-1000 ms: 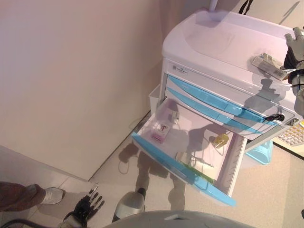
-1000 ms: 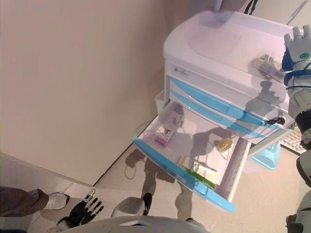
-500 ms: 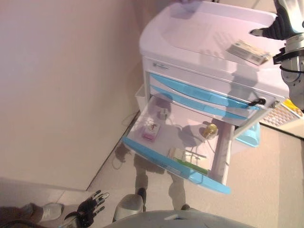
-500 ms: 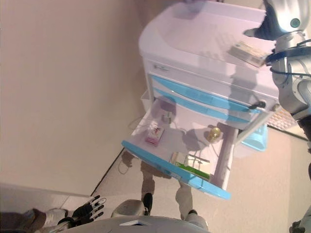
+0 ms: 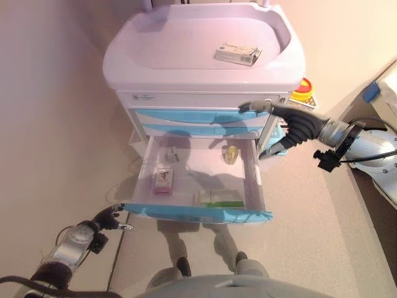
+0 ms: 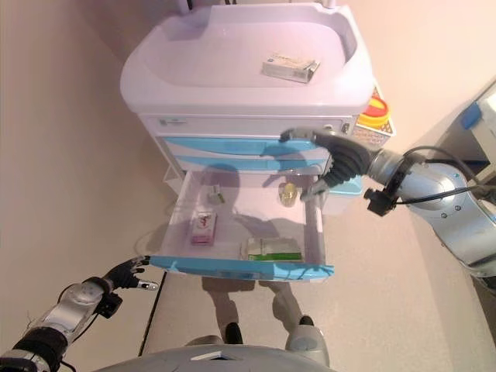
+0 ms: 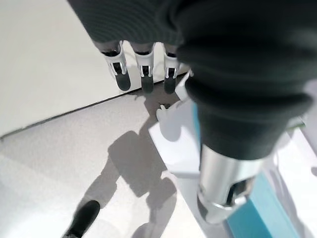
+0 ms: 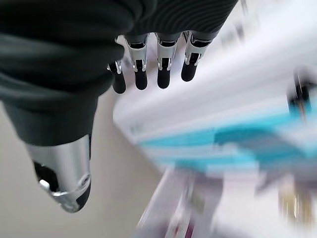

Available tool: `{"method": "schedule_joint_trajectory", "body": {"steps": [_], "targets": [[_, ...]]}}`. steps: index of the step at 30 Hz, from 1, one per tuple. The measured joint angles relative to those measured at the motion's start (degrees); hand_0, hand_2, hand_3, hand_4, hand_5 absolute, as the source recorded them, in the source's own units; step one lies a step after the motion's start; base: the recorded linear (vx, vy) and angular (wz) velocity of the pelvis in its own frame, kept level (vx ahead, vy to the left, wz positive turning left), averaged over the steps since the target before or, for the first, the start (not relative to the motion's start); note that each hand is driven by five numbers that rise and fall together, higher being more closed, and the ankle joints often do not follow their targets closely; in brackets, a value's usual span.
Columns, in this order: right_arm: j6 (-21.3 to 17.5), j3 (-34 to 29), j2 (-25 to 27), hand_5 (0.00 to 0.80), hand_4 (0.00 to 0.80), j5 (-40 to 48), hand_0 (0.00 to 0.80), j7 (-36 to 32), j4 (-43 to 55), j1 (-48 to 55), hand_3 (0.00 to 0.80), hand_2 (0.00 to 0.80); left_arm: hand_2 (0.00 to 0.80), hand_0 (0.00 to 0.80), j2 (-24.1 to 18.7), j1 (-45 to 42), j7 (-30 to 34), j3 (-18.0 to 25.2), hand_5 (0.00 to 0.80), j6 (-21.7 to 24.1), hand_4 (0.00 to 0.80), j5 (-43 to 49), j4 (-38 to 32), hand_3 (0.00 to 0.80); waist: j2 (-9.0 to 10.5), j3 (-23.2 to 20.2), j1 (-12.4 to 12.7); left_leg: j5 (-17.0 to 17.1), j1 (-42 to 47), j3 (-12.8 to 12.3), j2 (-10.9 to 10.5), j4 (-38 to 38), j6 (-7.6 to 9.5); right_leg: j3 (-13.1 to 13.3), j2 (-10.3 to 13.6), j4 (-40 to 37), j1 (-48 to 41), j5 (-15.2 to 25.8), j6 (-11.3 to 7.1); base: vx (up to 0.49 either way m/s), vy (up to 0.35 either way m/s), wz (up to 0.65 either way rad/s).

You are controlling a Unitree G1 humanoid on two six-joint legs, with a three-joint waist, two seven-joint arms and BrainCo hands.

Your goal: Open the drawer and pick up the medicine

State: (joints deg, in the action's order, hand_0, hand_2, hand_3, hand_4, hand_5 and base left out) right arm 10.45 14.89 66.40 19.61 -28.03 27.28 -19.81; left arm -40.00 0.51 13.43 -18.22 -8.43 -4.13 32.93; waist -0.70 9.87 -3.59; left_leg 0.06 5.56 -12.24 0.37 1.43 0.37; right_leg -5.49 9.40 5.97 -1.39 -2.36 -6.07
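A white cart [image 5: 180,43] with blue drawer fronts stands before me, its lowest drawer [image 5: 198,214] pulled out. Inside lie a pink box [image 5: 163,182], a green-and-white box [image 5: 218,199], a small yellow bottle [image 5: 231,154] and a small pale item [image 5: 173,157]. On the cart's top rests a flat medicine box [image 5: 237,53]. My right hand [image 5: 273,110] hovers open in front of the upper drawers, above the open drawer's right side, holding nothing. By the drawer's front left corner my left hand [image 5: 108,217] is open and empty, its fingers [image 7: 143,74] straight.
A wall runs along the cart's left side. A yellow container with a red lid [image 5: 303,93] sits to the right of the cart. White equipment with a blue part [image 5: 372,92] stands at the far right. Floor lies in front of the drawer.
The camera has swung round to face the cart squarely. My right hand left the box on the cart top and dropped before the upper drawers. My left hand rose toward the drawer's corner.
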Motion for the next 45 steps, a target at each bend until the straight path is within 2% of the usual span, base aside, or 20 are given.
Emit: {"method": "schedule_joint_trajectory", "body": {"steps": [4,7,11,13,16,19,24,29,32,35,38,41,45], "targets": [[4.16,1.38,-3.25,0.000,0.000,1.71,0.000,-3.63,-0.34,4.22,0.000,0.000,0.000,0.000,0.01,1.50,-0.02,-2.54,0.000,-0.88,0.000,2.99,1.75,0.000,0.09,-0.05,-0.65,0.04,0.03,-0.34,0.15,-0.10,-0.11,0.06,-0.20,-0.05,0.12,0.06,0.07,-0.049,-0.031,-0.04],[7.21,1.19,-4.57,0.000,0.000,0.74,0.000,-3.84,-1.82,6.95,0.000,0.000,0.000,0.000,0.33,2.60,0.85,-4.80,0.000,-3.52,0.000,6.62,2.85,0.000,0.18,0.00,-1.59,0.05,0.27,-0.81,0.16,-0.37,-0.13,0.40,-0.24,-0.09,0.17,0.07,0.06,-0.038,-0.046,-0.06],[8.17,-3.79,-5.82,0.000,0.000,-3.25,0.000,-3.65,-5.12,13.77,0.000,0.000,0.000,0.000,2.61,2.75,0.90,-5.92,0.000,-7.38,0.000,8.80,6.21,0.000,0.48,0.17,-2.31,0.07,0.75,-2.21,0.27,-1.13,-0.25,1.80,-0.56,-0.20,0.97,0.10,0.05,-0.034,-0.055,-0.19],[8.19,-6.19,-7.28,0.000,0.000,-5.05,0.000,-3.64,-6.25,16.37,0.000,0.000,0.000,0.000,3.99,1.95,-0.59,-6.58,0.000,-8.66,0.000,8.64,8.68,0.000,0.81,0.37,-3.41,0.03,0.77,-2.68,0.41,-1.25,-0.34,2.17,-0.77,-0.39,1.18,0.20,0.08,-0.034,-0.061,-0.15],[7.74,-9.10,-8.33,0.000,0.000,-6.71,0.000,-3.69,-6.70,19.30,0.000,0.000,0.000,0.000,8.82,1.15,-3.30,-6.48,0.000,-8.99,0.000,6.79,11.79,0.000,1.56,0.90,-4.30,0.16,0.77,-3.28,0.73,-1.68,-0.54,2.61,-1.21,-1.61,1.14,1.07,0.24,-0.034,-0.045,-0.12],[6.22,-12.55,-9.60,0.000,0.000,-6.81,0.000,-3.67,-6.42,21.72,0.000,0.000,0.000,0.000,13.42,0.15,-7.09,-3.97,0.000,-8.54,0.000,5.13,16.25,0.000,2.59,1.52,-4.38,0.22,0.77,-3.40,0.98,-1.78,-0.67,2.70,-1.50,-2.12,1.06,1.24,0.35,-0.008,-0.011,-0.02],[4.28,-15.97,-9.75,0.000,0.000,-6.76,0.000,-1.92,-6.40,21.80,0.000,0.000,0.000,0.000,13.72,-1.20,-10.11,-1.58,0.000,-7.12,0.000,5.21,22.57,0.000,2.13,1.98,-4.31,0.29,0.76,-3.51,1.26,-1.98,-0.89,2.70,-1.82,-2.91,0.81,1.45,0.55,0.000,0.000,0.00],[3.63,-17.68,-9.75,0.000,0.000,-7.14,0.000,1.42,-6.45,21.81,0.000,0.000,0.000,0.000,13.90,-2.85,-10.61,-0.52,0.000,-7.08,0.000,5.28,24.75,0.000,1.24,2.40,-4.33,0.38,0.77,-3.50,1.42,-2.12,-1.02,2.65,-2.02,-3.00,0.80,1.51,0.64,0.000,0.000,0.00],[5.17,-19.56,-9.75,0.000,0.000,-8.58,0.000,1.23,-6.69,22.54,0.000,0.000,0.000,0.000,14.13,-2.90,-10.28,0.04,0.000,-6.29,0.000,5.82,24.68,0.000,1.25,2.40,-4.38,0.48,0.81,-3.50,1.50,-2.35,-1.16,2.60,-2.13,-3.05,0.81,1.55,0.70,-0.003,-0.013,0.00],[7.85,-20.15,-9.72,0.000,0.000,-18.50,0.000,-1.40,-8.87,25.06,0.000,0.000,0.000,0.000,14.22,-2.77,-9.11,-0.26,0.000,-6.17,0.000,9.31,23.56,0.000,1.39,2.41,-4.37,0.51,0.82,-3.49,1.55,-2.38,-1.20,2.55,-2.19,-2.94,0.81,1.56,0.71,-0.018,-0.044,0.01],[12.78,-20.48,-8.99,0.000,0.000,-22.93,0.000,-1.67,-15.05,28.35,0.000,0.000,0.000,0.000,13.25,-2.51,-9.05,-2.61,0.000,-6.16,0.000,12.88,19.54,0.000,1.71,2.57,-4.75,0.51,0.83,-3.50,1.56,-2.41,-1.20,2.56,-2.22,-2.90,0.79,1.65,0.74,0.008,-0.057,-0.01],[16.15,-21.00,-9.45,0.000,0.000,-24.83,0.000,-2.10,-22.77,30.43,0.000,0.000,0.000,0.000,10.67,-2.18,-7.86,-4.62,0.000,-6.45,0.000,15.30,14.18,0.000,2.22,2.82,-4.79,0.53,0.95,-3.66,1.66,-2.43,-1.24,2.72,-2.32,-2.92,0.80,1.70,0.80,0.011,-0.077,-0.04],[17.27,-20.91,-12.51,0.000,0.000,-25.15,0.000,-2.10,-32.95,32.23,0.000,0.000,0.000,0.000,5.49,-0.76,-3.72,-5.27,0.000,-6.84,0.000,17.89,5.09,0.000,3.15,3.36,-4.60,0.65,1.27,-3.92,1.85,-2.49,-1.38,3.02,-2.47,-2.98,0.75,1.71,0.83,0.002,-0.067,-0.04]]}}
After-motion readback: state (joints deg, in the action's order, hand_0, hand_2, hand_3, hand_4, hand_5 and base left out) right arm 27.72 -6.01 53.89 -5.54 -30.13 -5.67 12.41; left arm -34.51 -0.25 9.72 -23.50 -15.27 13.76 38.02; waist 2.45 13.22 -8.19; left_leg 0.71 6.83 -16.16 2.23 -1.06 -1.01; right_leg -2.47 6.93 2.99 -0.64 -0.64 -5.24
